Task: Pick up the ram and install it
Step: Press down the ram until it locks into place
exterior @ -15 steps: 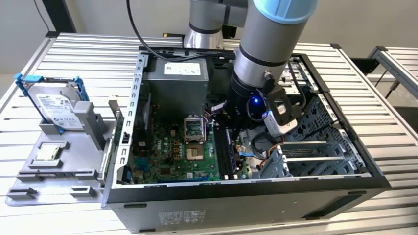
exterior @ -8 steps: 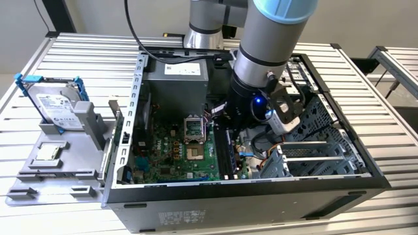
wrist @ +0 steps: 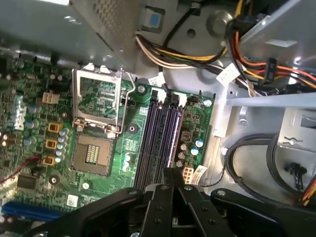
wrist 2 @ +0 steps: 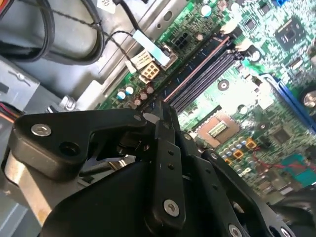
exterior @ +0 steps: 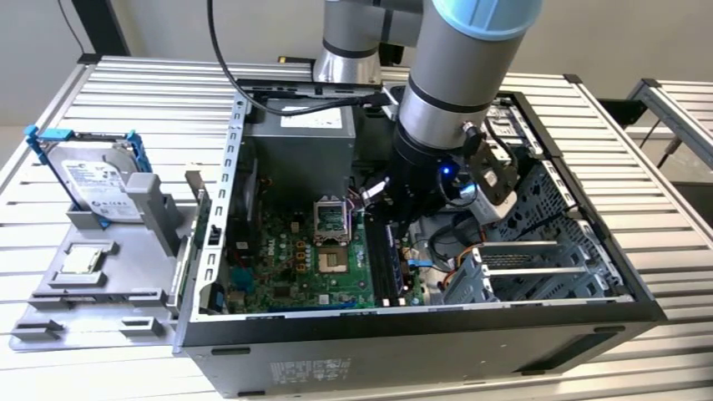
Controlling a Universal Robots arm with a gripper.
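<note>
The ram is seen edge-on as a thin dark strip, standing along the outermost black memory slot on the green motherboard. In the second wrist view the ram runs away from the fingertips as a narrow pinkish line. My gripper has its black fingers pressed together on the strip's near part, and they hide that end. In the exterior view the gripper reaches down into the open computer case, just above the memory slots.
An open processor socket lies beside the slots. Bundled cables and a metal drive cage crowd the other side. A silver hard drive in a blue bracket stands on a grey fixture at the exterior view's left.
</note>
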